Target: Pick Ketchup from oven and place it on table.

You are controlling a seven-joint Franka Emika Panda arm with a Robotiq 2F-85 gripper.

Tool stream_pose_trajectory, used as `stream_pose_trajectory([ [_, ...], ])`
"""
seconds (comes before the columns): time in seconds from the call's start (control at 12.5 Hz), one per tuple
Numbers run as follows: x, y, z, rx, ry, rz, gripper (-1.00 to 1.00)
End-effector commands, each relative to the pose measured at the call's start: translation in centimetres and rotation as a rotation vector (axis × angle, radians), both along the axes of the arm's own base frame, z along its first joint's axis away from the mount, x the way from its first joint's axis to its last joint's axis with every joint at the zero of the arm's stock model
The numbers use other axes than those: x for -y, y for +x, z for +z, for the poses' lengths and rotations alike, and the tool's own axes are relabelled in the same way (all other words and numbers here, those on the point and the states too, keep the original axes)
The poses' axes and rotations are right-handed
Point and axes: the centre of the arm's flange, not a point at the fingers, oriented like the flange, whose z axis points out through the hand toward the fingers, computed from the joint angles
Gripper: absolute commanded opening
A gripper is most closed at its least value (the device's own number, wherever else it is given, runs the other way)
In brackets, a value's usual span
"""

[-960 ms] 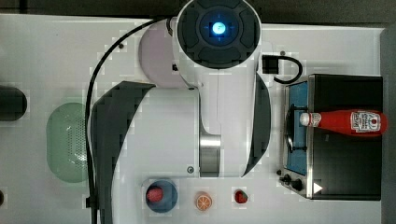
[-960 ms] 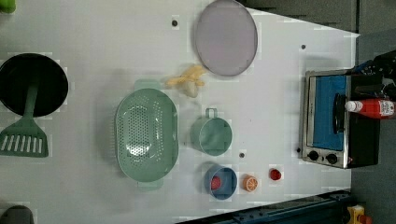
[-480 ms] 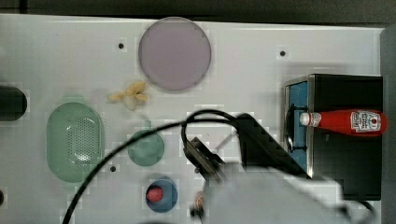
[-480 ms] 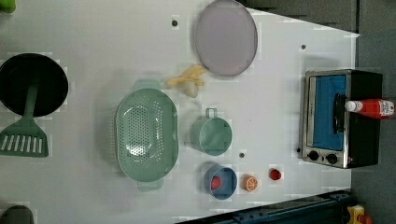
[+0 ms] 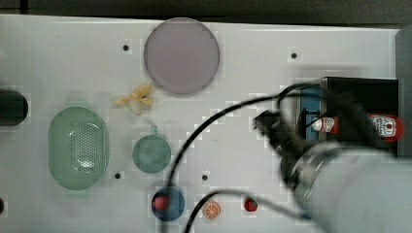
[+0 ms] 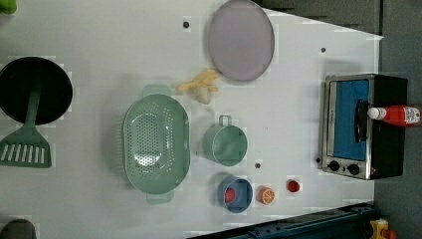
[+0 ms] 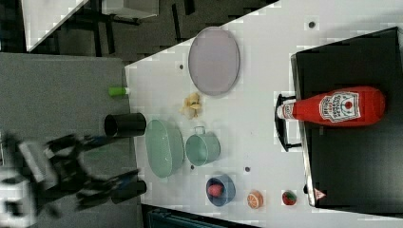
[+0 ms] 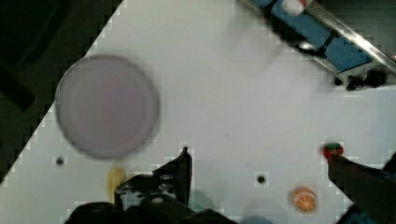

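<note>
My arm has swung toward the oven [image 5: 362,97]; gripper [image 8: 257,163] spread wide, empty. Approach step: next, descend over the Ketchup [image 7: 332,107] lying atop it.

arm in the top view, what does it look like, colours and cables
The arm has a bulky, rounded, pale grey-white shell with a dark ring where the segments meet. Black cables loop off it in long curves over the white table, and a black blocky part sits at its end. In the wrist view the gripper has dark, almost black fingers.
</note>
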Motion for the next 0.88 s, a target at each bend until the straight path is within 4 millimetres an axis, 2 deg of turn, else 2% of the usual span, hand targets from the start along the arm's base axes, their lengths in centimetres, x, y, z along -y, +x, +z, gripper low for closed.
stream_pose_trajectory([
  [0.08, 10.1, 0.7, -6.9, -0.070, 0.032, -0.236, 1.00],
  [0.4, 17.8, 2.1, -11.4, -0.023, -0.028, -0.376, 1.00],
  [0.88, 24.8, 4.4, -17.5, -0.035, -0.127, -0.503, 1.00],
])
